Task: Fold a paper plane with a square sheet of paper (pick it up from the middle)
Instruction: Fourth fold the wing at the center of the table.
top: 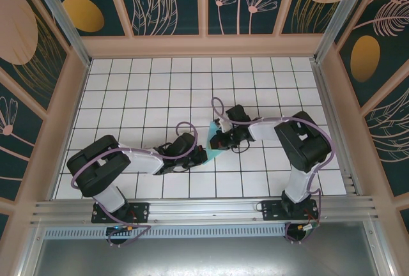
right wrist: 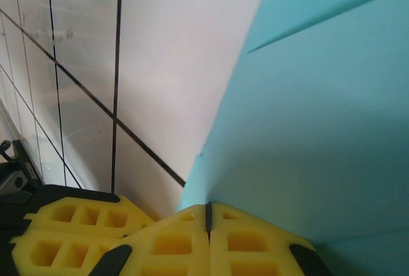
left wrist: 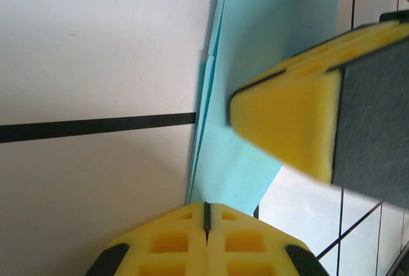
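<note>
The light-blue sheet of paper (top: 213,151) lies folded in layers on the white grid table, between my two grippers. I cannot tell whether it has the paper plane's shape. In the left wrist view the paper (left wrist: 255,84) runs up from my left gripper (left wrist: 206,206), whose yellow fingers are shut with their tips at its lower edge; no paper shows in the seam. A right-gripper finger (left wrist: 287,122) rests on the sheet. In the right wrist view my right gripper (right wrist: 208,207) is shut, with its tips against the paper (right wrist: 319,110). From above, the left gripper (top: 199,154) and the right gripper (top: 218,140) stand close together.
The tiled table (top: 160,84) is walled by a wooden frame, with a metal rail (top: 204,209) along the near edge. The left gripper's fingers (right wrist: 64,234) sit at the lower left of the right wrist view, close beside the right gripper.
</note>
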`<state>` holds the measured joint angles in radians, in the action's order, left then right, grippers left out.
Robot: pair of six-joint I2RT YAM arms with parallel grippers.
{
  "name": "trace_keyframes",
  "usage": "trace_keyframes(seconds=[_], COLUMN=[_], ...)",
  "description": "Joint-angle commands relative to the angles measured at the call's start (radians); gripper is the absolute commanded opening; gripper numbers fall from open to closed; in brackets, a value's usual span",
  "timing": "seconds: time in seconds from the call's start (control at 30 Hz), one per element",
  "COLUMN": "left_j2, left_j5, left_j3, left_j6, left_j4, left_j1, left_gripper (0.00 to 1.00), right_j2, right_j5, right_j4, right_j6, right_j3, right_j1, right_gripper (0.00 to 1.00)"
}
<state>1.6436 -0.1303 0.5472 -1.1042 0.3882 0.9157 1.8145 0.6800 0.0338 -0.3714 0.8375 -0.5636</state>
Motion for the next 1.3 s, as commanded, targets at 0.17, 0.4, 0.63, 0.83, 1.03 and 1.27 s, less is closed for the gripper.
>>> trace_keyframes(seconds=[0.17, 0.4, 0.63, 0.83, 1.03, 1.27], left_j2=[0.055, 0.038, 0.029, -0.023, -0.090, -0.164], left_j5=[-0.044, -0.045, -0.042, -0.018, 0.076, 0.246], left_j3=[-0.041, -0.035, -0.003, 0.096, 0.209, 0.257], left_j6=[0.019, 0.028, 0.048, 0.078, 0.144, 0.230], left_j4=[-0.166, -0.164, -0.160, -0.152, -0.227, -0.324], left_j1=[0.005, 0.005, 0.005, -0.001, -0.021, -0.056], left_gripper=[0.00, 0.00, 0.00, 0.15, 0.57, 0.91], right_j2=[0.048, 0.064, 0.024, -0.111, -0.251, -0.260], right_j5=[-0.166, -0.209, -0.232, -0.202, -0.143, -0.119], right_j4=[-0.010, -0.032, 0.007, 0.036, -0.044, -0.130], right_j6=[0.042, 0.002, -0.028, -0.100, -0.236, -0.343], right_j3=[0.040, 0.095, 0.163, 0.105, -0.063, -0.133], right_j1=[0.140, 0.245, 0.298, 0.285, 0.265, 0.196], right_gripper=[0.00, 0.00, 0.00, 0.12, 0.35, 0.43])
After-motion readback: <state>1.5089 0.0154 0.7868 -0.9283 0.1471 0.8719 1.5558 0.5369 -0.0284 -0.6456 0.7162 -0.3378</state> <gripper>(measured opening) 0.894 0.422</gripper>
